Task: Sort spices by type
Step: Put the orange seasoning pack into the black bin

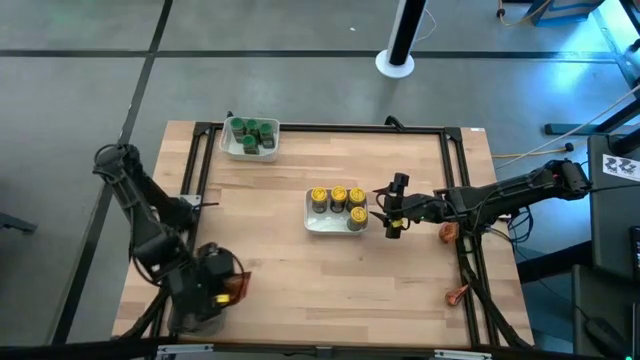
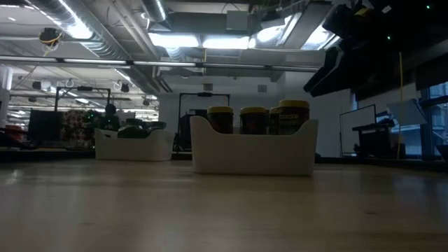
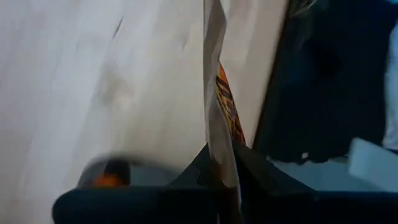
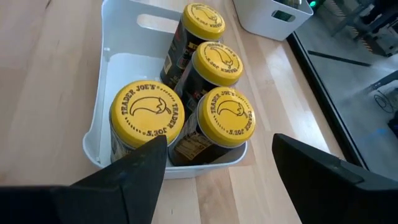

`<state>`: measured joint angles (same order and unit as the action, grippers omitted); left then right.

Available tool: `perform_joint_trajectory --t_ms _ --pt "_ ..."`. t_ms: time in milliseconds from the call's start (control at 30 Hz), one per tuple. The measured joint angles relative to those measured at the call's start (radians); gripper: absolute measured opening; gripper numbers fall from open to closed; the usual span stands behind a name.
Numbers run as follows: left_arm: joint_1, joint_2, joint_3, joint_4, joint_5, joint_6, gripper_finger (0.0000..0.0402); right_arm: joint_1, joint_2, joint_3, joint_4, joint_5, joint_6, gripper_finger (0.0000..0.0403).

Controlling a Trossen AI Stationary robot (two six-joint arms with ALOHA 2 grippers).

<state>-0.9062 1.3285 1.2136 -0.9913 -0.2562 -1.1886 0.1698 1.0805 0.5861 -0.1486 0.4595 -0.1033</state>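
Note:
My left gripper [image 1: 228, 286] is at the table's near left corner, shut on a red-orange packet [image 3: 226, 106] that I see edge-on. My right gripper [image 4: 217, 149] is open and empty, just right of a white tray [image 1: 312, 222] that holds several jars with yellow lids [image 4: 217, 62]. Its fingers point at the tray's right end. A second white tray [image 1: 232, 150] at the far left holds several jars with green lids [image 1: 252, 130]. Both trays also show in the low view, the yellow-lid one [image 2: 253, 150] nearer than the green-lid one [image 2: 133, 145]. My left gripper pinches the packet between its two fingers [image 3: 255, 165], at the packet's near end [image 3: 219, 163]. The thin packet stands out straight past the fingertips, edge-on to the camera. The fingers hide how far back it reaches.
A clear grey tub [image 1: 188, 312] sits under my left arm at the near left corner; something orange [image 3: 107, 180] shows low in the left wrist view. Two small orange-brown things [image 1: 447, 232] [image 1: 458, 293] lie by the right frame rail. Bare wood lies between the trays and along the near edge.

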Motion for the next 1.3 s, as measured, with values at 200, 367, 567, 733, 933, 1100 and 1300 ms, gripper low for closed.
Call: perform_joint_trajectory --t_ms 200,367,567,733,933,1100,1300 --pt "-0.113 0.002 -0.032 -0.096 -0.001 -0.202 0.0014 0.000 0.000 0.000 0.018 -0.008 -0.001 0.0291" --pt "-0.171 0.031 -0.037 -0.167 -0.001 -0.262 0.0006 0.000 0.000 0.000 0.026 -0.015 -0.001 0.0291" --pt "-0.199 0.112 -0.037 -0.225 -0.006 -0.254 0.0004 0.000 0.000 0.000 0.027 -0.017 -0.001 0.0291" --pt "-0.219 0.163 -0.037 -0.225 -0.012 -0.266 0.0007 0.000 0.000 0.000 0.027 -0.022 -0.001 0.0291" --pt "-0.250 0.217 -0.037 -0.214 -0.050 -0.324 0.0006 0.000 0.000 0.000 0.027 -0.027 0.000 0.0291" --pt "-0.278 0.275 -0.037 -0.195 -0.084 -0.353 0.0012 0.000 0.000 0.000 0.026 -0.027 0.000 0.0291" --pt "-0.299 0.351 -0.037 -0.196 -0.118 -0.399 0.0019 0.000 0.000 0.000 0.027 -0.027 0.000 0.0291"
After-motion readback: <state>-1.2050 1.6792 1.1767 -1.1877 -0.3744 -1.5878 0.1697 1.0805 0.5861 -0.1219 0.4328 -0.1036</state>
